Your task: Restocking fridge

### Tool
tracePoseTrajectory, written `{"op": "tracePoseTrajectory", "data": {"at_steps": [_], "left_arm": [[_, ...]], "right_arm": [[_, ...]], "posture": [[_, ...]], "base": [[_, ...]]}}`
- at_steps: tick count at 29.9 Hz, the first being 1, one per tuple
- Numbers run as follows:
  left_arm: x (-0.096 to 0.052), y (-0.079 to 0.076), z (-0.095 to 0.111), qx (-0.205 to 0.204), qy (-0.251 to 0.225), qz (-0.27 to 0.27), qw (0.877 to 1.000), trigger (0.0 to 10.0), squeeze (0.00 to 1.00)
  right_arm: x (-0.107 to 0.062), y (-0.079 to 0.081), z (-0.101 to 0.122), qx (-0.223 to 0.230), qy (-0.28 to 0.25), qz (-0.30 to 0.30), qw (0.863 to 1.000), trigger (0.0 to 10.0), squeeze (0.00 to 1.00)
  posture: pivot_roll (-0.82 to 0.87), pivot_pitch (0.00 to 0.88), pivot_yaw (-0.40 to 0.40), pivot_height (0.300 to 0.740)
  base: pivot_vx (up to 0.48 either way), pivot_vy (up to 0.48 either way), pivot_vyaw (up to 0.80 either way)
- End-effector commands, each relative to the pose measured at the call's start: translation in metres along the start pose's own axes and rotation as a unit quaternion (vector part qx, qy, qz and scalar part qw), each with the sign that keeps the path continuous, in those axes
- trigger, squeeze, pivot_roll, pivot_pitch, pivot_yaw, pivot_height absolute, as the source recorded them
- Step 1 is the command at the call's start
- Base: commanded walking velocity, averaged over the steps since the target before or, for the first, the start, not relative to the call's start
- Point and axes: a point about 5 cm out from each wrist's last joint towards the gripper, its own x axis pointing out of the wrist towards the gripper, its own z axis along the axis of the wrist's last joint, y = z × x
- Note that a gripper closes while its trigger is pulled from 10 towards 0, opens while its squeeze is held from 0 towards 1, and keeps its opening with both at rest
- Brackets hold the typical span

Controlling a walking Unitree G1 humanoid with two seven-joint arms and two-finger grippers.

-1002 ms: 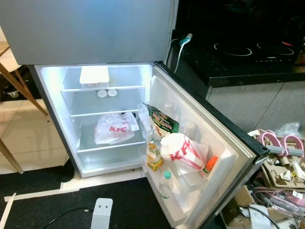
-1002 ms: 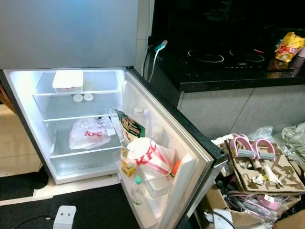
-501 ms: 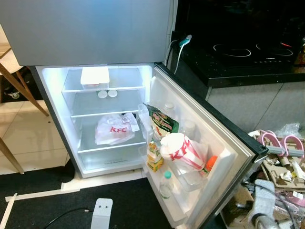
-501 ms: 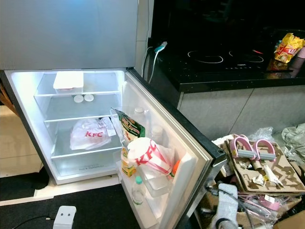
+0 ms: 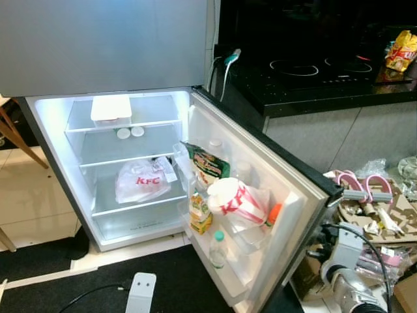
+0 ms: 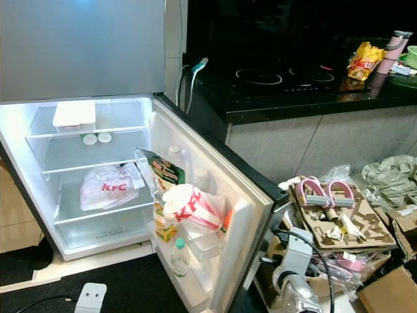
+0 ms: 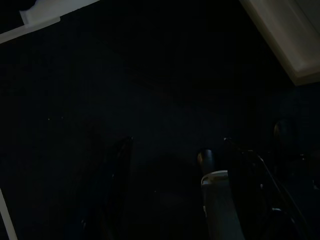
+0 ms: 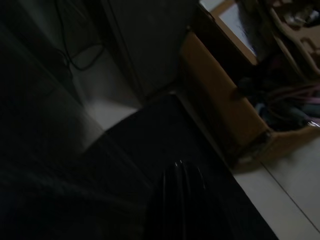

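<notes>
Seen low beside the open fridge [image 5: 57, 134]: the right arm [image 5: 348, 290], now risen further into the head views than half a second ago, close against the outer edge of the door [image 5: 290, 179]. In its wrist view, the right gripper [image 8: 179, 172] as one dark shape over a dark mat [image 8: 145, 132], with a cardboard box [image 8: 220, 95] just beyond it. Cannot tell how far open it is, nor anything held. No clearer for the left gripper [image 7: 162, 152], hanging in deep shade over dark floor: cannot tell its opening either.

Across the door from the right gripper, in the door racks:
- a green packet [image 5: 206, 167], uppermost;
- a juice carton [image 5: 199, 210] below it;
- a second KFC bag [image 5: 233, 201] beside the carton, nearer the gripper;
- an orange-capped bottle [image 5: 273, 214] nearest the gripper;
- a green-capped bottle [image 5: 217, 249] in the lowest rack.

Farther off, inside the lit cabinet: a white tub [image 5: 111, 107] on the top shelf, two white discs [image 5: 124, 133] beneath it, a KFC bag [image 5: 140, 180] on the next shelf down.

Whole scene slid leftward since the earlier frames, from camera movement; fridge contents placed as before. Newly in sight in the left head view, on the counter right of the hob [image 5: 313, 72]: a yellow snack bag [image 5: 402, 50].
</notes>
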Motion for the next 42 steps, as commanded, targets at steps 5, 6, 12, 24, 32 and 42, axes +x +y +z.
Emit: {"op": "tracePoseTrajectory", "data": {"at_steps": [5,6,12,24,32,42], "left_arm": [[-0.001,0.003,-0.004,0.004,0.012,0.005,1.0,10.0,0.0],[-0.001,0.003,-0.004,0.004,0.012,0.005,1.0,10.0,0.0],[-0.001,0.003,-0.004,0.002,0.013,0.006,1.0,10.0,0.0],[-0.001,0.003,-0.006,-0.001,0.023,0.003,1.0,10.0,0.0],[-0.001,0.002,-0.009,0.0,0.034,0.0,0.999,10.0,0.0],[-0.001,0.001,-0.012,0.001,0.055,0.003,0.998,10.0,0.0]], "right_arm": [[0.001,-0.005,0.018,0.064,-0.022,-0.049,0.996,10.0,0.0],[0.001,-0.005,0.018,0.064,-0.022,-0.049,0.996,10.0,0.0],[0.0,-0.01,0.034,0.175,-0.049,-0.046,0.982,10.0,0.0],[0.001,0.07,0.042,0.128,-0.03,0.246,0.96,10.0,0.0],[-0.022,0.102,0.051,0.154,-0.032,0.495,0.855,10.0,0.0],[-0.008,0.074,0.027,0.11,-0.002,0.369,0.923,10.0,0.0]], "posture": [[-0.01,0.0,-0.067,0.738],[-0.01,0.0,-0.067,0.738],[-0.01,0.0,-0.068,0.738],[-0.01,0.0,-0.07,0.738],[-0.01,0.0,-0.071,0.738],[-0.01,0.0,-0.074,0.738]], "base": [[0.0,0.0,0.0],[0.0,0.0,0.0],[0.0,0.0,0.0],[0.0,0.0,0.0],[0.0,0.0,0.0],[0.0,0.0,0.0]]}}
